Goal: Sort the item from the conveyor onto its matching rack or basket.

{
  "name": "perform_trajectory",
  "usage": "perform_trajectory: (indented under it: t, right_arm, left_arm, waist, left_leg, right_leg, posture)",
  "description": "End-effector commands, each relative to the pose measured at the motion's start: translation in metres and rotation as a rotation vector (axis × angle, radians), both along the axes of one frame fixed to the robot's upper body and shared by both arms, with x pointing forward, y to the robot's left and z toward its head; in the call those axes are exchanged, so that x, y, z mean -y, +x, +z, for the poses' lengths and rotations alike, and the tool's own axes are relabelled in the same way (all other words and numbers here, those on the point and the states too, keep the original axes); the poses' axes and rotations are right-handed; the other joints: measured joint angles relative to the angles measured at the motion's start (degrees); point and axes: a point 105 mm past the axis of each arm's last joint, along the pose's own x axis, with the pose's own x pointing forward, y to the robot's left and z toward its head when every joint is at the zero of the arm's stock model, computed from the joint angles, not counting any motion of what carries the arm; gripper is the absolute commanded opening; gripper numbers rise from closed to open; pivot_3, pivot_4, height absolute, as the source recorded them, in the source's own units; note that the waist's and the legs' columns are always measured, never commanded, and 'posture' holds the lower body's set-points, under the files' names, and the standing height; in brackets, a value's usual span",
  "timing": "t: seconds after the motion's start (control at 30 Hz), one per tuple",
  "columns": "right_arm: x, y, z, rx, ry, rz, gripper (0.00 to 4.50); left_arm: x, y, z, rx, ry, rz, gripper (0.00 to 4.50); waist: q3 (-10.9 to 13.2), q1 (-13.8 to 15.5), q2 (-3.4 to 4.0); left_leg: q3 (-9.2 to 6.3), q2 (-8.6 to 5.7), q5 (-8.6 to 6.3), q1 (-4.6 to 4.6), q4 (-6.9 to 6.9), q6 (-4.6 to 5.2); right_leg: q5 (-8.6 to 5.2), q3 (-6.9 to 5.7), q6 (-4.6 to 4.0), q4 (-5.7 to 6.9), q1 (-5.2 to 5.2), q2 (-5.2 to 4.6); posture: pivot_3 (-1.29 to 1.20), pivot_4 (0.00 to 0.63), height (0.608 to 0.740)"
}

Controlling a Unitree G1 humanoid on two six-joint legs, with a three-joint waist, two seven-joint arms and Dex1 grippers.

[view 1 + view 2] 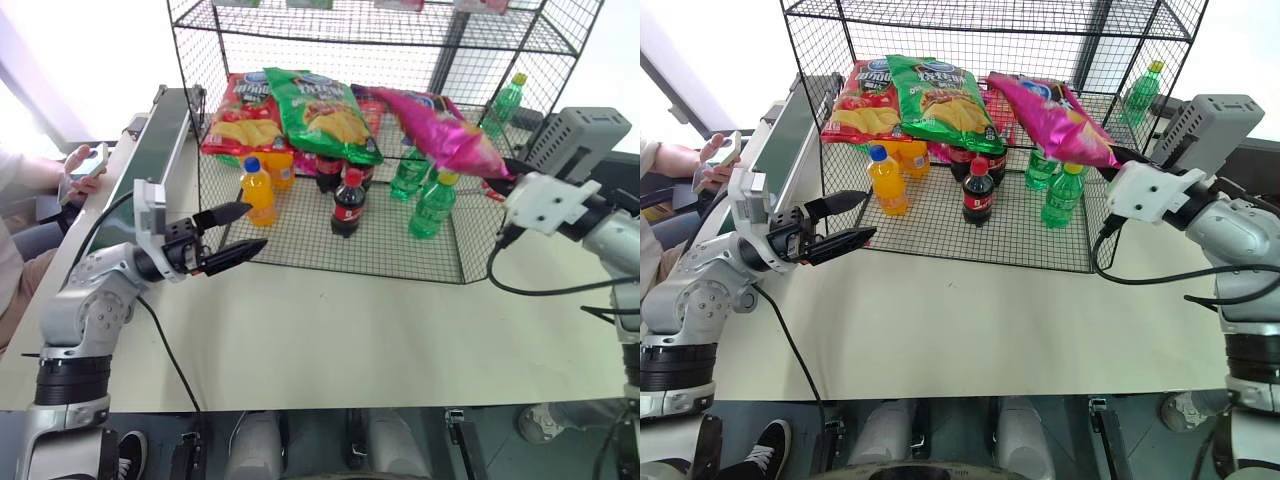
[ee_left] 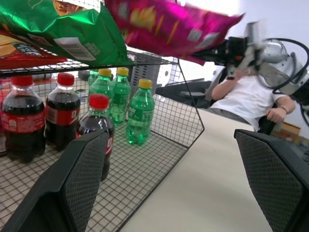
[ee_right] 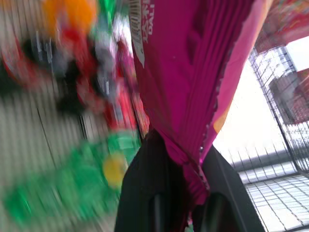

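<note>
the right gripper (image 1: 1118, 157) has its two black fingers pressed together on one crimped end of the magenta-pink chip bag (image 1: 1052, 118) — in the right wrist view the seam of the bag sits pinched between the fingers (image 3: 145, 188). the bag hangs in the air, stretched out from the gripper toward the black wire rack (image 1: 940, 30), at the height of the middle tier on the right side of the rack. its far end is over the edge of that tier, near the green chip bag (image 1: 940, 98), but i cannot tell if it touches the shelf or the other bags.

the green chip bag lies on the same tier, and the red chip bag (image 1: 862, 105) lies beside it on the left. on the bottom tier stand orange soda bottles (image 1: 886, 182), dark cola bottles (image 1: 978, 194) with red caps and green soda bottles (image 1: 1062, 198) with yellow caps.

the left gripper (image 1: 232, 233) is over the pale table (image 1: 330, 330), just in front of the left corner of the rack, with the jaws spread wide and nothing between them. it is well apart from the pink bag.

the conveyor (image 1: 160, 140) with the dark green belt runs along the left side of the table, beside the rack. at its far left a person's hand (image 1: 82, 165) holds a phone.
</note>
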Motion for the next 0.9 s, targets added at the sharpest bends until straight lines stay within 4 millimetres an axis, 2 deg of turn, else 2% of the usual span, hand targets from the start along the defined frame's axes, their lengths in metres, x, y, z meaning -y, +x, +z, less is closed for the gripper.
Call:
perform_trajectory:
  t: [0.03, 0.17, 0.23, 0.33, 0.53, 0.63, 0.7, 0.73, 0.83, 0.9]
  right_arm:
    - [0.005, 0.01, 0.024, 0.146, -0.052, -0.089, 0.0]
    - [-0.001, 0.023, 0.012, 0.126, 0.089, -0.137, 0.0]
    - [-0.004, 0.029, 0.003, 0.139, 0.066, -0.177, 0.0]
    - [-0.005, 0.035, 0.004, 0.132, 0.118, -0.193, 0.0]
    - [-0.002, 0.041, 0.012, 0.121, 0.166, -0.173, 2.86]
    - [-0.014, 0.039, 0.014, 0.056, 0.233, -0.075, 4.25]
    - [-0.02, 0.036, 0.011, 0.01, 0.204, -0.03, 4.39]
    - [-0.029, 0.029, 0.011, -0.06, 0.265, 0.057, 4.39]
    - [-0.031, 0.016, 0.031, -0.084, 0.346, 0.163, 4.39]
    - [-0.029, 0.01, 0.035, -0.131, 0.379, 0.202, 4.39]
  left_arm:
    - [0.003, -0.003, 0.01, 0.077, 0.004, 0.012, 4.44]
    - [0.007, -0.002, 0.012, 0.128, -0.002, 0.047, 4.44]
    - [0.01, -0.002, 0.009, 0.123, -0.008, 0.053, 4.44]
    - [0.011, -0.005, 0.005, 0.113, -0.009, 0.053, 4.44]
    - [0.007, -0.006, 0.0, 0.107, 0.018, 0.056, 4.5]
    - [0.005, -0.004, -0.002, 0.106, 0.019, 0.073, 4.5]
    - [0.004, -0.002, -0.004, 0.11, 0.027, 0.085, 4.5]
    - [0.004, -0.003, -0.005, 0.103, 0.025, 0.081, 4.5]
    - [0.003, -0.003, -0.008, 0.09, 0.02, 0.082, 4.5]
    - [0.005, -0.004, -0.011, 0.094, 0.035, 0.077, 4.5]
  waist:
    - [0.01, -0.15, 0.01]
    - [-0.01, -0.74, -0.01]
    - [0.0, -1.01, 0.0]
    - [0.0, -1.18, 0.0]
    - [-0.01, -1.23, -0.01]
    - [-0.01, -1.34, -0.01]
    - [-0.01, -1.37, -0.01]
    - [-0.01, -1.36, -0.01]
    - [0.01, -1.23, 0.02]
    - [0.01, -1.11, 0.02]
  left_leg:
    - [0.01, 0.0, 0.01, 0.0, 0.0, -0.01]
    - [-0.03, 0.03, 0.07, 0.0, -0.02, -0.12]
    - [-0.04, 0.03, 0.09, 0.0, -0.02, -0.15]
    - [-0.03, 0.02, 0.09, 0.0, -0.01, -0.15]
    - [-0.03, 0.02, 0.09, 0.01, 0.0, -0.14]
    - [-0.03, 0.02, 0.09, 0.02, 0.0, -0.13]
    - [-0.03, 0.04, 0.09, 0.05, -0.01, -0.13]
    - [-0.03, 0.04, 0.08, 0.09, -0.01, -0.12]
    - [-0.04, 0.04, 0.07, 0.09, -0.02, -0.11]
    - [-0.03, 0.03, 0.07, 0.09, -0.02, -0.11]
  right_leg:
    - [0.0, 0.0, 0.0, 0.01, -0.01, 0.0]
    - [0.0, 0.0, 0.0, 0.04, -0.02, 0.04]
    - [0.0, 0.0, 0.0, 0.04, -0.01, 0.04]
    - [0.01, 0.0, 0.0, 0.06, -0.01, 0.01]
    - [0.01, 0.01, 0.0, 0.06, -0.01, 0.02]
    - [0.01, 0.01, 0.0, 0.06, 0.0, 0.02]
    - [0.01, 0.01, 0.0, 0.06, 0.02, 0.04]
    - [0.01, 0.01, 0.0, 0.06, 0.06, 0.04]
    - [0.01, 0.01, 0.0, 0.06, 0.07, 0.04]
    - [0.01, 0.01, 0.0, 0.06, 0.07, 0.01]
  posture:
    - [0.0, 0.15, 0.74]
    - [0.0, 0.15, 0.74]
    - [0.0, 0.15, 0.74]
    - [0.0, 0.15, 0.74]
    - [0.0, 0.15, 0.74]
    - [0.0, 0.15, 0.74]
    - [0.0, 0.15, 0.74]
    - [0.0, 0.15, 0.74]
    - [0.0, 0.15, 0.74]
    - [0.0, 0.15, 0.74]
